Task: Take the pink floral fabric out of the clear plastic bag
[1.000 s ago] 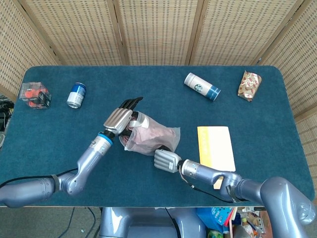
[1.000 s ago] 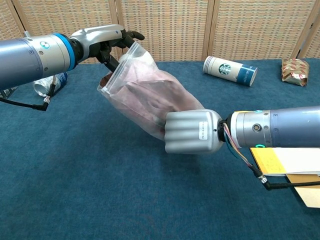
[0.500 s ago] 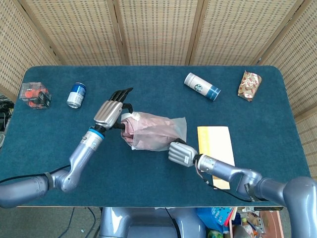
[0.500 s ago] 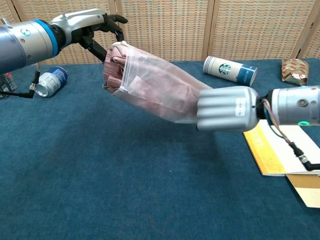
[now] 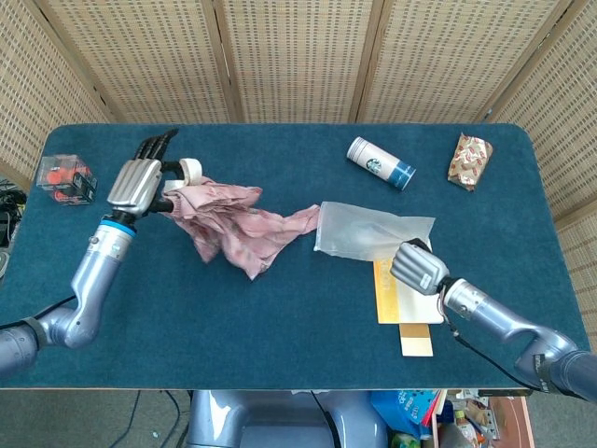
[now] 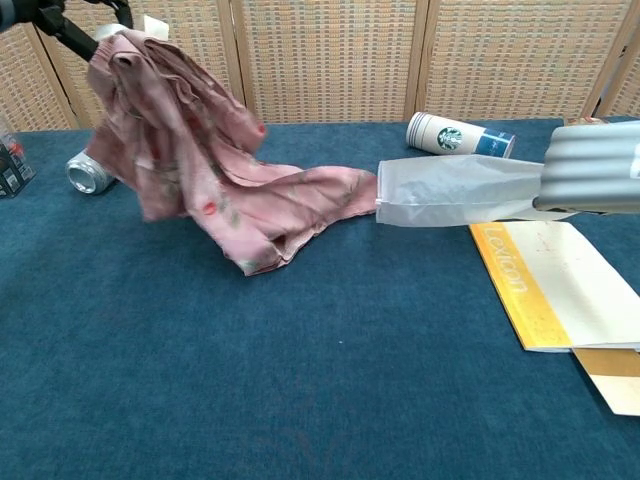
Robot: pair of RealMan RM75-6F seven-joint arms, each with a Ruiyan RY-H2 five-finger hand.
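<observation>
The pink floral fabric hangs unfolded from my left hand, which grips its top corner at the left. Its lower end trails on the blue table toward the bag. The clear plastic bag is held in the air by my right hand, which grips its closed end at the right. The bag looks flat and its mouth faces the fabric's tail, which just reaches it.
A yellow and white booklet lies under the right hand. A Starbucks cup lies on its side at the back. A blue can, a clear box and a snack packet sit near the edges.
The hands have pulled apart, left going left and up, right going right. The fabric has slid out of the bag and opened up; the bag now hangs flat.
</observation>
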